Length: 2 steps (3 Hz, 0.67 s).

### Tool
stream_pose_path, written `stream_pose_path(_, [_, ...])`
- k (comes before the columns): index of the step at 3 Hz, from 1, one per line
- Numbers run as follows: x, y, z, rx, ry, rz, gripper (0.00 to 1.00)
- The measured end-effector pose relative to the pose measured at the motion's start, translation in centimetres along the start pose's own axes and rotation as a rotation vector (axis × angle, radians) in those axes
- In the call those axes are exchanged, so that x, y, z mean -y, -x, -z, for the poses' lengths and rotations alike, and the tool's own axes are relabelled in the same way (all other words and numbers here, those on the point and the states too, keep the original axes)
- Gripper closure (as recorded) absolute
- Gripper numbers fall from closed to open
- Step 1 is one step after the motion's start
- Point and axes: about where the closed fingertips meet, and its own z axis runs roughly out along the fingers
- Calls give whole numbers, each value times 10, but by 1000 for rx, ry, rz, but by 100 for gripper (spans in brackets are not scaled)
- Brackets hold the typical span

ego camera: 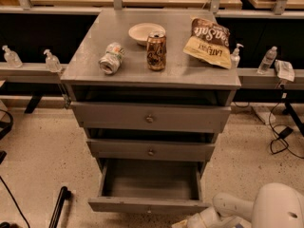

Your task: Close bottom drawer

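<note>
The bottom drawer (149, 204) of the grey cabinet is pulled far out, and its plain grey box is empty inside. Its slim front panel runs along the lower edge of the view; the knob is hard to make out. The medium drawer (151, 151) and the top drawer (149, 118) above it stand slightly out. My gripper (186, 222) is at the bottom edge of the view, just in front of the bottom drawer's front panel, near its right end, on the end of my white arm (247, 210).
On the cabinet top (85, 63) stand a white bowl (145, 32), a brown can (156, 51), a crushed can on its side (111, 59) and a chip bag (209, 42). Small bottles (51, 61) sit on side ledges. Cables (280, 137) lie right; a black pole (59, 205) lies left.
</note>
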Motion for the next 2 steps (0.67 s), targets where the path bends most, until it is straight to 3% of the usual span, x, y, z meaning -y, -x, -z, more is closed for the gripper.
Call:
stream_pose_path(1, [1,-6,-9,-9,-28,1,0])
stream_pose_path(2, [1,-3,-16,-16,-3,23,0])
